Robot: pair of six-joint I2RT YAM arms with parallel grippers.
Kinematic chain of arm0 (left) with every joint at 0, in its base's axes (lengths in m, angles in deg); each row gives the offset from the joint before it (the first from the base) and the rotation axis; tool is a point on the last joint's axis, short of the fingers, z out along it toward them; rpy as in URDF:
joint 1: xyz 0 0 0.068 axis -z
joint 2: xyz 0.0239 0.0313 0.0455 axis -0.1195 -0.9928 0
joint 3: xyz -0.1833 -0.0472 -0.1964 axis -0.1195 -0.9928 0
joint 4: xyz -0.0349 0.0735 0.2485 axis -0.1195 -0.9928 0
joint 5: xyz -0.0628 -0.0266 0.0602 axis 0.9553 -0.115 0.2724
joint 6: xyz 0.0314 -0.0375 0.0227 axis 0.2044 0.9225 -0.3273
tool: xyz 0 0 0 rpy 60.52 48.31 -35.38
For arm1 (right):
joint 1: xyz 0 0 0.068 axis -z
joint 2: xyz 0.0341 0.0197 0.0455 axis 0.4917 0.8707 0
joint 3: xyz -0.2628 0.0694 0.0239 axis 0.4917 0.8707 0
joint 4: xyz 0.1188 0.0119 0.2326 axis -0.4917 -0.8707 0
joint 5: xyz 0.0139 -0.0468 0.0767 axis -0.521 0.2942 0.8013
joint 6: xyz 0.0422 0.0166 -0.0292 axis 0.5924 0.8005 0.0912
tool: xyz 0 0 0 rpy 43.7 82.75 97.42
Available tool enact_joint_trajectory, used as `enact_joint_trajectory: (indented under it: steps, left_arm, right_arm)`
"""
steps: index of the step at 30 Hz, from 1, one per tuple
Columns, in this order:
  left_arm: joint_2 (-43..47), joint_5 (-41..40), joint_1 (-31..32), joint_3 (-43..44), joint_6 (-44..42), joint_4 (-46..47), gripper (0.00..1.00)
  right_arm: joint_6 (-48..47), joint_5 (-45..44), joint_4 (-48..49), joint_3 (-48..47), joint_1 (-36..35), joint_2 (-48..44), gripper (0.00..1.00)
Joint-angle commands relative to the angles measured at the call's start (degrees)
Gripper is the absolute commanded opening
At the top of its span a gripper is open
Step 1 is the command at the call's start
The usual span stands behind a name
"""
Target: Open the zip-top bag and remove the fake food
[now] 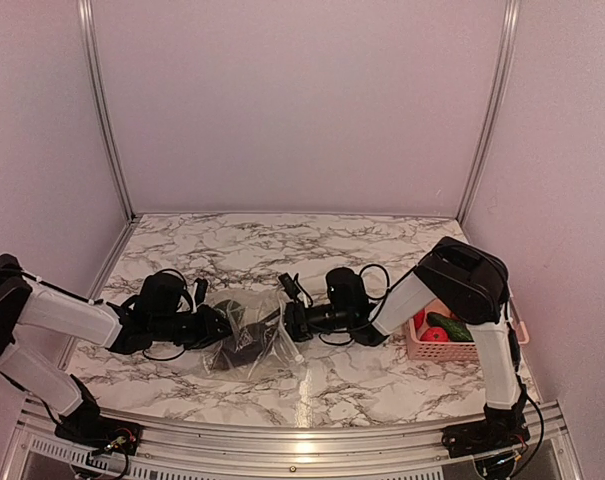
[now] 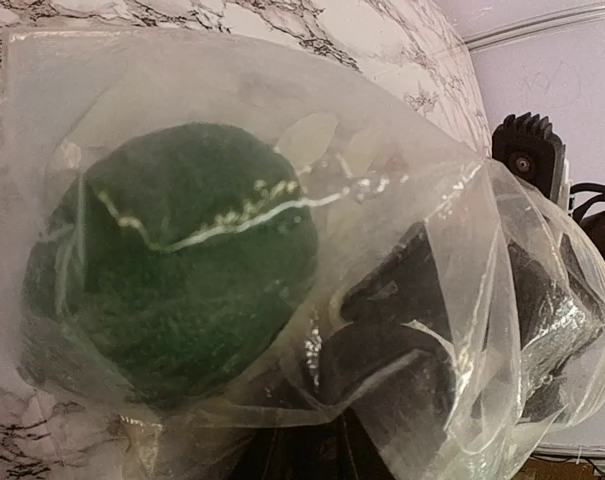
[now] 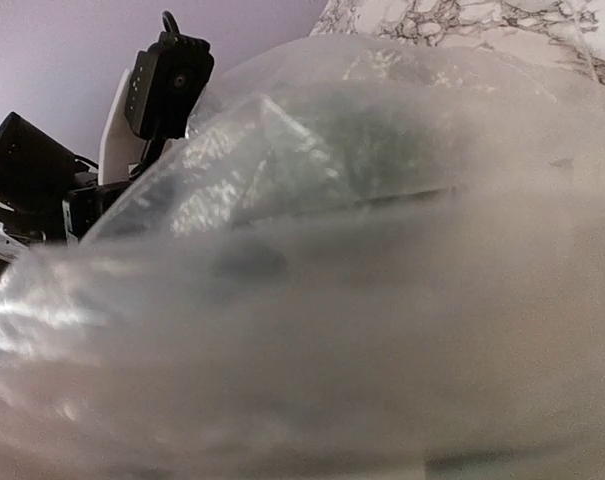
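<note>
Zip-top bag (image 1: 254, 342) near centre of worktop (image 1: 282, 250), between left gripper (image 1: 222, 326) and right gripper (image 1: 288, 322). Left is closing; film hides right jaws, so I cannot tell their state. Dark green fake food (image 2: 172, 270) inside. Risk: film slips, mouth won't open.

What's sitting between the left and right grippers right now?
The clear crinkly zip-top bag, a dark green round toy piece inside it; the top view shows it between the left gripper and right gripper.

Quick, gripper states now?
Left gripper: at the clear crinkly plastic bag; closing.
Right gripper: at the same bag; open or closed cannot be told.
</note>
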State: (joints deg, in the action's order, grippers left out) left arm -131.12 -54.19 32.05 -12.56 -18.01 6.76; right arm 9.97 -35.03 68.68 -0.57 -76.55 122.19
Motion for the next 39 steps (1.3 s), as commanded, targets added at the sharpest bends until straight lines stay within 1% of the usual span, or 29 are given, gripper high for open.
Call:
enact_joint_trajectory:
  steps: [1,5,8,14,16,19,22,25,33,39]
  left_arm:
    - [-1.41,-1.15,1.23,0.28,2.83,5.66,0.19]
    - [-2.02,-1.46,1.32,0.56,2.7,5.54,0.17]
    - [-2.28,-1.72,1.34,0.75,2.49,5.33,0.16]
    - [-3.46,-2.02,1.34,1.07,2.56,5.22,0.09]
    - [-3.65,-2.2,1.32,1.06,2.57,5.14,0.06]
    - [-3.79,-2.41,1.32,1.11,2.61,4.85,0.0]
    - [-3.39,-3.04,1.04,1.28,1.95,3.85,0.0]
    - [-2.59,-3.31,0.33,1.46,1.2,2.85,0.0]
    - [0.97,-4.7,-2.92,1.51,-1.94,-2.49,0.0]
    - [3.47,-4.93,-4.6,1.19,-3.69,-4.99,0.0]
  right_arm:
    - [-4.44,1.85,-4.03,-1.93,-2.33,0.62,0.81]
    - [-8.52,2.82,-7.72,-2.81,-3.42,0.3,0.84]
    - [-11.98,2.07,-11.98,-3.32,-3.87,-0.02,0.84]
    - [-13.81,1.99,-14.16,-4.58,-4.09,1.01,0.74]
    - [-13.94,2.29,-14.19,-4.82,-4.27,1.06,0.68]
    - [-14.32,2.23,-14.44,-4.43,-4.41,0.46,0.5]
    - [-14.5,2.19,-14.72,-3.69,-4.34,-0.97,0.37]
    - [-14.68,1.61,-14.94,-2.2,-3.92,-3.17,0.29]
    - [-15.12,-0.7,-14.78,4.24,-0.51,-10.0,0.26]
    - [-15.17,-2.34,-14.35,8.69,2.42,-14.08,0.22]
